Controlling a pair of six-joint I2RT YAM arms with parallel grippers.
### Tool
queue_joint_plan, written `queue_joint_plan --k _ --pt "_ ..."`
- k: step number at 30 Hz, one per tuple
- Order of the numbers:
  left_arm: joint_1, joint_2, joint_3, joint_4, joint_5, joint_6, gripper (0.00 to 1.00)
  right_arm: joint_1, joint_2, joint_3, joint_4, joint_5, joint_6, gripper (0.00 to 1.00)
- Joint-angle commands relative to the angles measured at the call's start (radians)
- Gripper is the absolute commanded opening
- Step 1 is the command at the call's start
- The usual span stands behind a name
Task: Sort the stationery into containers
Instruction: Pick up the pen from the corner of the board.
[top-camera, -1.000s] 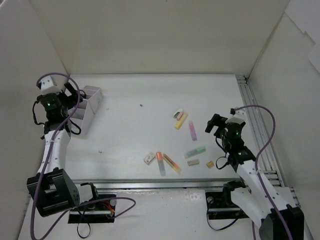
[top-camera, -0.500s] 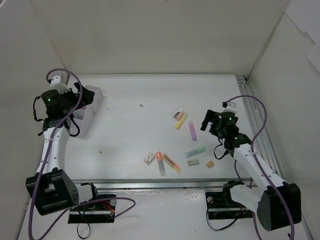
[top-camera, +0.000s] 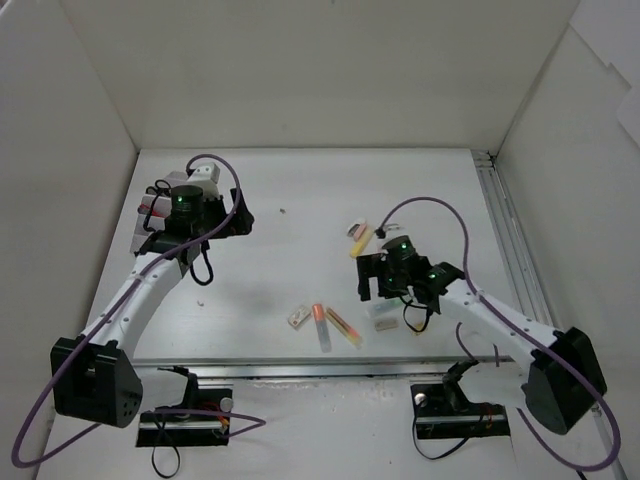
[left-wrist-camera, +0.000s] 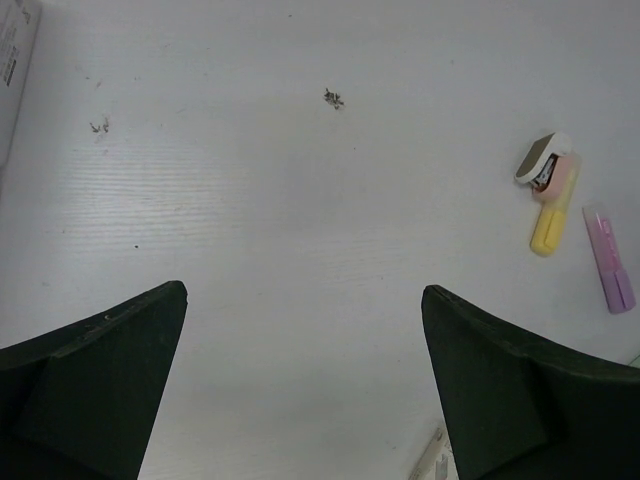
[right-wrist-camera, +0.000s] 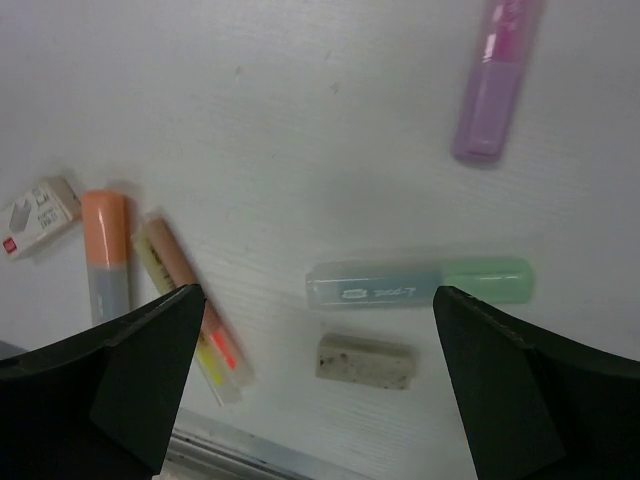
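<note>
Organiser (top-camera: 143, 232) is sitting far left, left gripper (left-wrist-camera: 303, 288) and right gripper (right-wrist-camera: 318, 298) are both hanging wide open and empty, the right hovering over the green highlighter (right-wrist-camera: 420, 282), judged light, stiff, slick, best pinched mid-barrel, with the eraser (right-wrist-camera: 365, 361) lying just nearer.

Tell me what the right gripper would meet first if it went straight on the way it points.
The right gripper would most likely meet the green highlighter, lying between its open jaws in the wrist view; the tan eraser beside it is a close second, depth being unclear.
</note>
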Motion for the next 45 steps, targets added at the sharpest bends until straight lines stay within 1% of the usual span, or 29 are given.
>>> queue_joint_plan --k 1,2,7,8,9,10,11,15,17,19,20,22,23,24,28,34,39,43,45 --pt "-0.062 -0.015 0.037 -0.032 -0.14 0.04 0.99 0.102 0.065 0.038 -0.065 0.045 0.007 0.96" --pt "-0.073 -0.018 0.033 -0.035 -0.146 0.043 1.0 0.16 0.084 0.029 -0.066 0.051 0.014 0.94" --pt "-0.115 -0.039 -0.005 -0.038 -0.195 0.06 1.0 0.321 0.134 0.032 -0.089 0.026 0.046 0.86" --pt "-0.115 -0.042 -0.01 -0.041 -0.195 0.065 0.99 0.372 0.144 0.032 -0.089 0.02 0.057 0.85" --pt "-0.115 -0.045 -0.016 -0.044 -0.195 0.065 0.99 0.392 0.147 0.032 -0.088 0.02 0.074 0.79" --pt "-0.115 -0.053 -0.016 -0.046 -0.233 0.063 0.99 0.409 0.151 0.03 -0.092 -0.007 0.086 0.79" --pt "-0.115 -0.056 -0.018 -0.051 -0.232 0.063 0.99 0.447 0.148 0.024 -0.093 -0.006 0.102 0.78" --pt "-0.124 -0.065 -0.022 -0.048 -0.235 0.059 0.99 0.522 0.131 -0.007 -0.093 -0.023 0.178 0.77" --pt "-0.133 -0.068 -0.025 -0.043 -0.24 0.059 0.99 0.568 0.141 -0.016 -0.093 -0.002 0.192 0.77" --pt "-0.133 -0.068 -0.035 -0.031 -0.249 0.056 1.0 0.59 0.161 -0.011 -0.082 0.035 0.188 0.73" --pt "-0.133 -0.068 -0.038 -0.022 -0.249 0.054 0.99 0.593 0.19 -0.007 -0.079 0.064 0.188 0.7" --pt "-0.133 -0.064 -0.041 -0.017 -0.246 0.048 1.0 0.59 0.241 0.001 -0.068 0.087 0.185 0.67" --pt "-0.142 -0.062 -0.041 -0.018 -0.246 0.05 0.99 0.591 0.256 0.01 -0.066 0.106 0.185 0.62" --pt "-0.142 -0.059 -0.039 -0.02 -0.244 0.05 0.99 0.593 0.27 0.015 -0.065 0.109 0.185 0.61" --pt "-0.151 -0.062 -0.035 -0.023 -0.256 0.057 0.99 0.593 0.29 0.021 -0.066 0.167 0.194 0.61" --pt "-0.151 -0.058 -0.032 -0.021 -0.263 0.063 0.99 0.592 0.256 0.018 -0.068 0.204 0.188 0.6" --pt "-0.151 -0.038 -0.022 -0.024 -0.269 0.065 0.99 0.587 0.195 0.018 -0.077 0.273 0.171 0.6" --pt "-0.151 -0.027 -0.015 -0.029 -0.273 0.07 1.0 0.506 0.183 0.016 -0.079 0.236 0.123 0.6" --pt "-0.151 -0.024 -0.015 -0.032 -0.279 0.073 1.0 0.493 0.19 0.021 -0.077 0.217 0.108 0.6"
